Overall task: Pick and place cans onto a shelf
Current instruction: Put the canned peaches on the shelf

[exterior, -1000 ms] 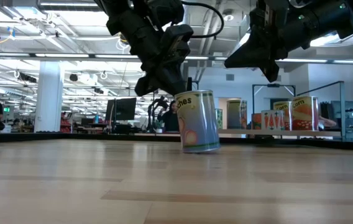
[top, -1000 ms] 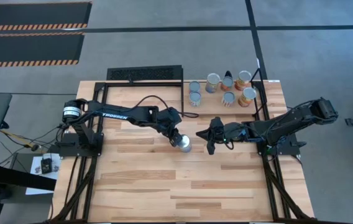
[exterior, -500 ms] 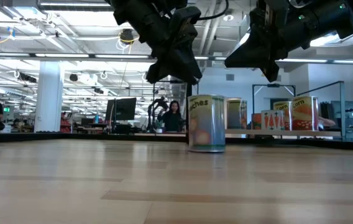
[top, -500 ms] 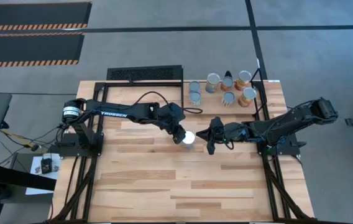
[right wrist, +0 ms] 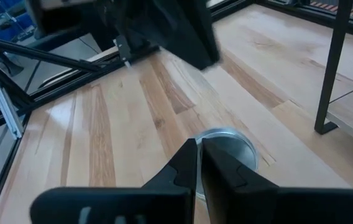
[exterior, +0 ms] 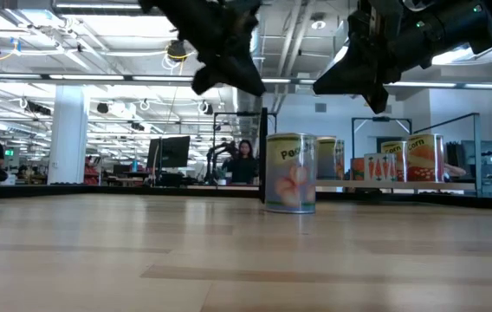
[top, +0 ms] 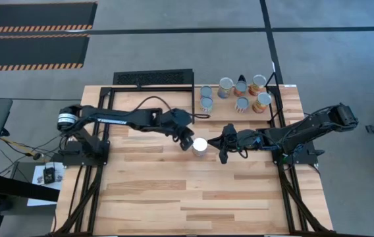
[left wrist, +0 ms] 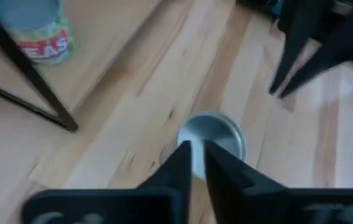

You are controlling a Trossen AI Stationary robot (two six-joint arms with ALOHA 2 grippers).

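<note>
A lone can (top: 200,145) stands upright at the centre of the high view on the wooden table (top: 174,197), flanked by two robot grippers, neither of which holds it. The left gripper (top: 186,137) hangs just up and to the left of the can's silver top, its fingers pinched to a narrow slit with nothing between them, as the left wrist view shows. The right gripper (top: 224,143) hovers just to the can's right, its fingers likewise drawn almost together and empty. In the low view both grippers sit above the can's rim, so the can lies below and between the two sets of jaws, not inside either. Seven other cans (top: 240,94) are grouped on the shelf (top: 276,108) at the upper right of the frame. The step in hand appears to be a pickup by the right arm, which is nearer the shelf. Done well, that would mean spreading the fingers wider than the can before descending, centring them on either side of its body, and closing only once the pads are well below the rim. The left arm should stay clear to avoid a knock.
</note>
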